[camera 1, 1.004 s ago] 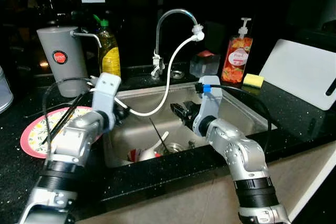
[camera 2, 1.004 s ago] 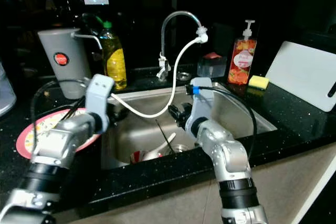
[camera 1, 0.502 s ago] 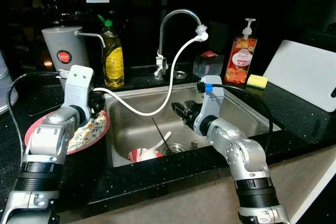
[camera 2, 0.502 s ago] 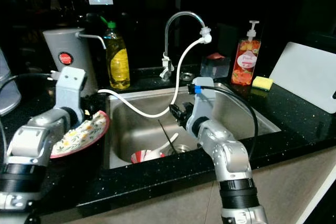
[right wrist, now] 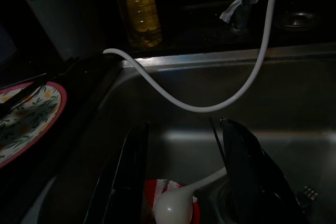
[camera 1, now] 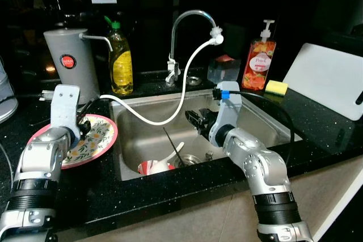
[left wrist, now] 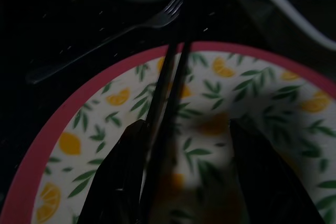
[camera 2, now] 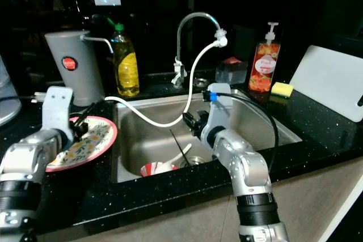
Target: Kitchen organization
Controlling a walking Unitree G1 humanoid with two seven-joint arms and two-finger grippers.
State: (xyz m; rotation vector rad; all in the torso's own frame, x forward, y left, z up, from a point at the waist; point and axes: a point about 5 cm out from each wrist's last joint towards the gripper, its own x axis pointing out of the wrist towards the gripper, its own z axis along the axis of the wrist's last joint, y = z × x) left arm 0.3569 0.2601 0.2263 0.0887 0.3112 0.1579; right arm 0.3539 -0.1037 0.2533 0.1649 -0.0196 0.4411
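A pink-rimmed plate with a lemon pattern lies on the black counter left of the sink. Two dark chopsticks lie across it, and a fork rests on the counter just beyond. My left gripper hovers open close over the plate, one finger beside the chopsticks. My right gripper is open over the sink, above a red bowl holding a white spoon. A thin dark stick leans in the basin.
A white hose droops from the faucet across the sink to the left rim. Behind stand a grey jug, a yellow bottle, an orange soap dispenser and a sponge. A white board lies at right.
My left arm has swung left from the sink's edge to over the plate. The right arm has stayed over the sink.
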